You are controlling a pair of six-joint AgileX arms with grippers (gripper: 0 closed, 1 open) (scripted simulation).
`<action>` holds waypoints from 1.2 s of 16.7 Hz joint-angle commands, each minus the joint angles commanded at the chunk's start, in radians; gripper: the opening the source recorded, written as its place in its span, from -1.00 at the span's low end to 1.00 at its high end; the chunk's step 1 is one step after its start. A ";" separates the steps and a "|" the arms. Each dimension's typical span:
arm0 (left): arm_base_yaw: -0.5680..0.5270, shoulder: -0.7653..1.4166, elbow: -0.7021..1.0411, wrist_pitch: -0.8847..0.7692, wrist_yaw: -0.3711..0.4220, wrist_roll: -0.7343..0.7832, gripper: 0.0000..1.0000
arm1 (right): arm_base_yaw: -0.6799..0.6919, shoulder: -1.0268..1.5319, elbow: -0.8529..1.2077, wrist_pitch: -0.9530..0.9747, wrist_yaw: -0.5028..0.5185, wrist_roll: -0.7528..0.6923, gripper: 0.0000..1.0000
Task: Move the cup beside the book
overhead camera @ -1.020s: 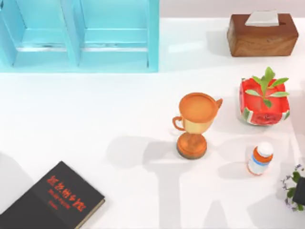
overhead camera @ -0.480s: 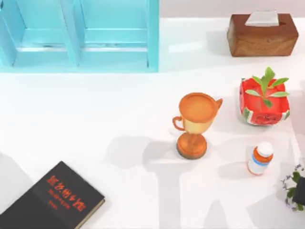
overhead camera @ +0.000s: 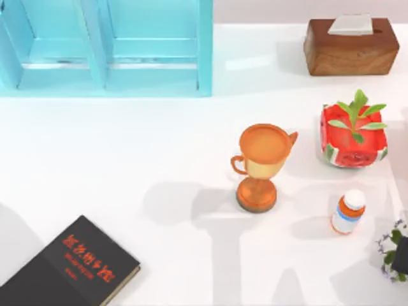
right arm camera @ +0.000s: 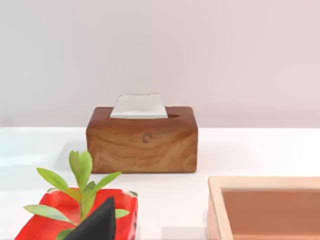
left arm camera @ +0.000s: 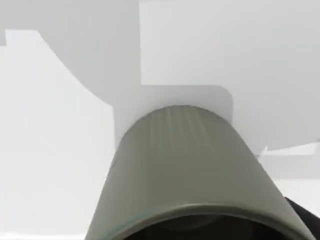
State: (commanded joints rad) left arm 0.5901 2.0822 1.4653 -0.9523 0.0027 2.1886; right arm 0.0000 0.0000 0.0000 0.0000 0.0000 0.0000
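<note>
White table [overhead camera: 127, 146] under us, pale wall behind. Blue shelf [overhead camera: 105, 48] far from book [overhead camera: 70, 264], which lies cut off at table's near-left corner. Tissue box [overhead camera: 350, 46] holds tissue; red pot [overhead camera: 352, 137] holds green plant. Goblet [overhead camera: 261, 167], bottle [overhead camera: 348, 212] right of book. Cup [left arm camera: 190, 170] looms close before our left wrist camera; whether we grasp it, cannot tell.

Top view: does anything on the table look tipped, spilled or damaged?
Nothing stands out. The goblet, the pill bottle and the red plant pot stand upright, the tissue box sits squarely, and the book lies flat at the near left, unharmed.
</note>
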 joint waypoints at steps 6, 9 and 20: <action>0.000 0.000 0.000 0.000 0.000 0.000 -1.00 | 0.000 0.000 0.000 0.000 0.000 0.000 1.00; -0.003 -0.006 0.014 -0.017 0.000 0.003 -1.00 | 0.000 0.000 0.000 0.000 0.000 0.000 1.00; -0.003 -0.051 0.121 -0.175 0.000 0.000 -1.00 | 0.000 0.000 0.000 0.000 0.000 0.000 1.00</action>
State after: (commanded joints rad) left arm 0.5872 2.0314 1.5865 -1.1276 0.0028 2.1886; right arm 0.0000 0.0000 0.0000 0.0000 0.0000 0.0000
